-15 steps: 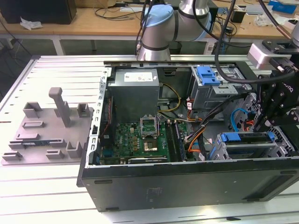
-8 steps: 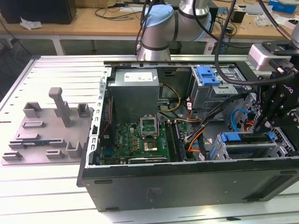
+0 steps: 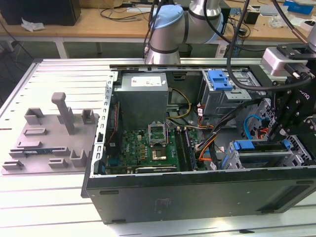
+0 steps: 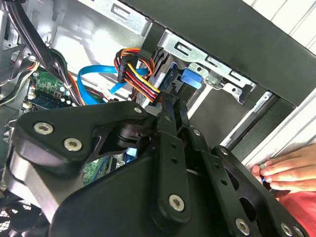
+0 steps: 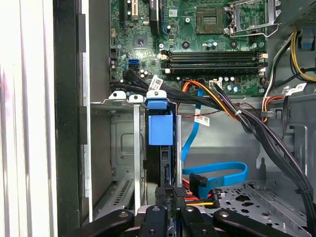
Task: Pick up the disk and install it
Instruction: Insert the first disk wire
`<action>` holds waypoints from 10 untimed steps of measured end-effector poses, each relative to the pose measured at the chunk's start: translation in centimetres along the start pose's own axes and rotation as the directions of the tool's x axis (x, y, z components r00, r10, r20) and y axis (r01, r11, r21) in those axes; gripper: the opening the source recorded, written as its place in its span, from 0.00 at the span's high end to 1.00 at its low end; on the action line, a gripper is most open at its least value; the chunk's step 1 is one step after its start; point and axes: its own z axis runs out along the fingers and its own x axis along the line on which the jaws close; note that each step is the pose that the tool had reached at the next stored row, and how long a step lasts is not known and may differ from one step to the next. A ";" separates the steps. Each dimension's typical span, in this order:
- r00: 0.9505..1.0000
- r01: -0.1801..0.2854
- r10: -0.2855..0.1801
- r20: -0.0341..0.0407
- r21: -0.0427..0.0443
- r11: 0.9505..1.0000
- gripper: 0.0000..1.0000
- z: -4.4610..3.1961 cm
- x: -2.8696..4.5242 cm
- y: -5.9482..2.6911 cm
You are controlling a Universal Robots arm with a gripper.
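Now, disk (image 5: 160,129): it stands on edge in a slot of the drive cage (image 5: 123,148), inside the computer case (image 3: 197,197) on the exterior view's right. Its blue bracket tab sits at the end away from your gripper.
Gripper (image 5: 172,193): it is low in the case, at the cage. The fingers are nearly closed, with the tips at the disk's near end. You cannot tell whether they touch it.
Wires: a bundle of red, yellow and black wires (image 4: 136,74) ends just beside the fingertips. A blue data cable (image 5: 217,173) loops near them.
Motherboard (image 3: 148,148): it lies flat on the case floor, well apart from your gripper.
Power supply (image 3: 143,94): a grey box next to the motherboard.
Hand (image 4: 286,170): a person's fingers are over the table beside the case, near your gripper's black linkage.
Fixture plate (image 3: 49,138): a grey plate on the table (image 3: 29,212), outside the case on the exterior view's left.
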 end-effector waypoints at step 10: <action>1.000 0.000 0.000 0.000 0.000 1.000 0.84 0.26 0.00 0.00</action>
